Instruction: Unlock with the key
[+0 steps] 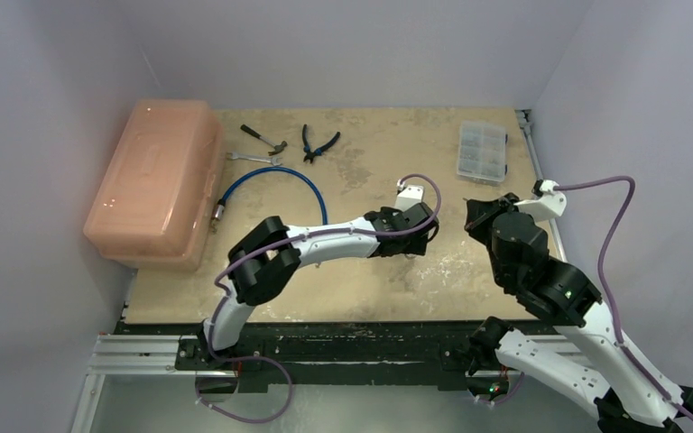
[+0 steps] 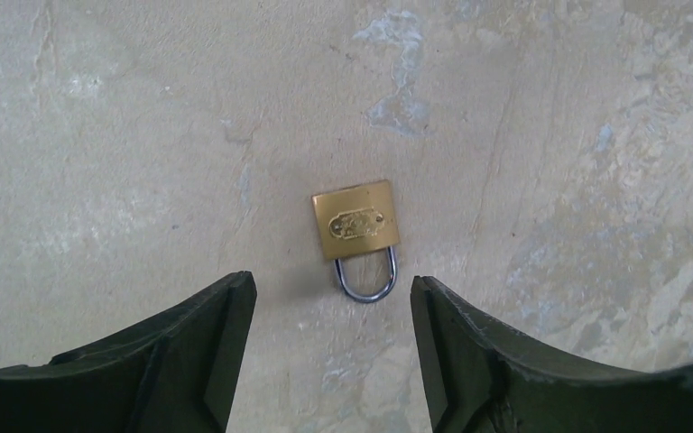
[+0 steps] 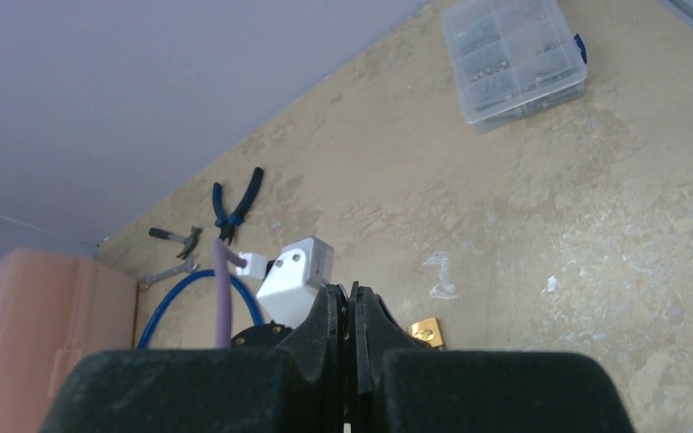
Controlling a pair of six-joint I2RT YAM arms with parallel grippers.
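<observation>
Grippers sit close together over the table [image 1: 370, 153] in the top view: your left gripper [image 1: 418, 225] points down, with your right gripper [image 1: 480, 211] just beside it. In the left wrist view, your left fingers [image 2: 226, 343] stand wide apart and hold nothing. The brass padlock [image 2: 355, 225] lies flat just ahead, its shackle [image 2: 366, 280] toward the gap. In the right wrist view, your right fingers [image 3: 325, 316] are pressed together. You cannot tell whether the key sits between them, or where it lies.

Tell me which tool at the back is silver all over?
The wrench, the long thin one lying flat left of the pliers. It is bare metal from end to end, while the hammer and the pliers both have dark handles.
</observation>
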